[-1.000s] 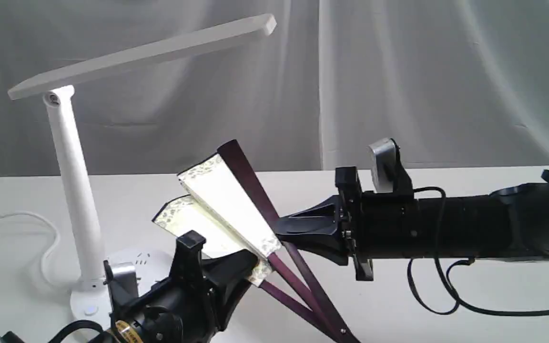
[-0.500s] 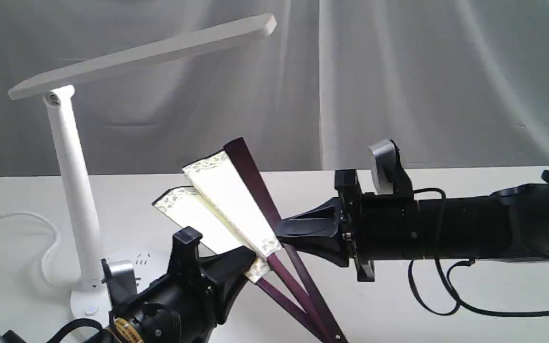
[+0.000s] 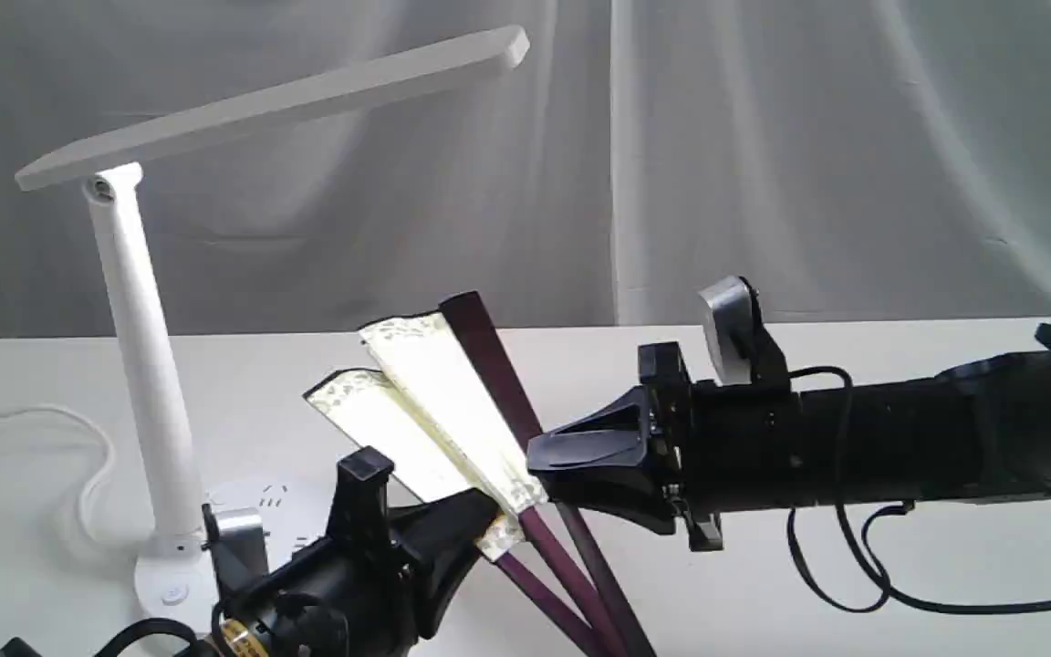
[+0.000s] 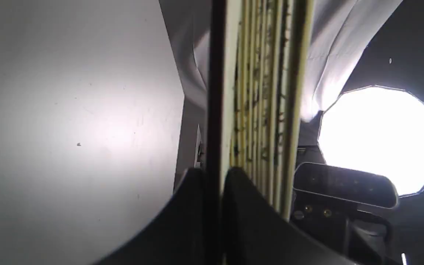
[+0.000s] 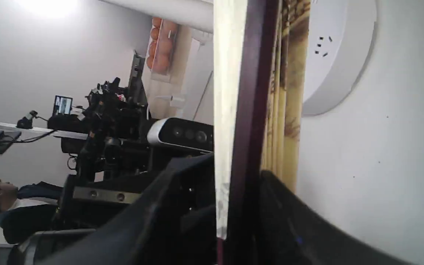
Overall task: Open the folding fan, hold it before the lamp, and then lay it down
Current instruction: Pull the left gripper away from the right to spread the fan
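With the right claw open loosely around one guard stick point(image 3: 489, 356), the left claw point(image 3: 478, 516) holds the folding fan point(image 3: 439, 401) barely spread above the table point(image 3: 763, 625), its ribs point(image 3: 571, 584) slanting up toward the lamp point(image 3: 142, 347) on the left, so widening it likely means drawing the claws apart.

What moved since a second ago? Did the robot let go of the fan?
The folding fan sank a little lower, and the right gripper, now open around its dark guard stick, dropped with it. Only the right gripper has loosened its hold: the left gripper still pinches the other side. The fan looks about as open as before, and the lamp stayed put.
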